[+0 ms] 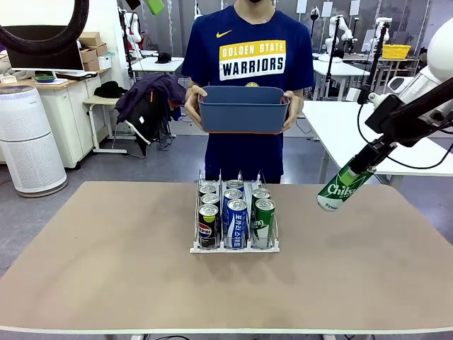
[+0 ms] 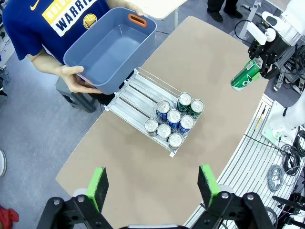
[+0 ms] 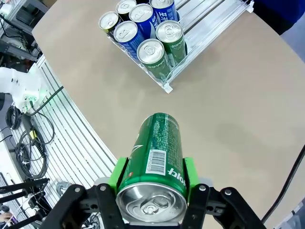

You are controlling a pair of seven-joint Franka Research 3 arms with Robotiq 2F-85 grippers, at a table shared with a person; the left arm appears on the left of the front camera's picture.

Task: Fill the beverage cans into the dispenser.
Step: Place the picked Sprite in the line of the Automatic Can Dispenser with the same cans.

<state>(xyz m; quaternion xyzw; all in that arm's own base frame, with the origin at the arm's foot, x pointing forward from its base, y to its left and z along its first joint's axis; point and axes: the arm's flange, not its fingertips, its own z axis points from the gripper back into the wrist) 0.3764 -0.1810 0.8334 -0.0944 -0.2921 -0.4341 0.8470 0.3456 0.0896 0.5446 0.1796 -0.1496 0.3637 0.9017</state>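
Green can in hand, heading for the green lane.
R end effector (image 3: 153, 179) clamped on the green Chilsung can (image 3: 155, 157) above tabletop (image 1: 106, 269), L end effector (image 2: 152, 183) wide open, empty; I'd upright it, drop behind the green row in dispenser (image 1: 234, 248).

The worktop (image 1: 106, 269) was plain tan. The rack (image 1: 234, 247) was clear with a white base, holding black, blue-and-white and green cans (image 1: 236, 223). A green can (image 1: 342, 188) bore white lettering. The tub (image 1: 244, 108) was dark blue with an orange handle.
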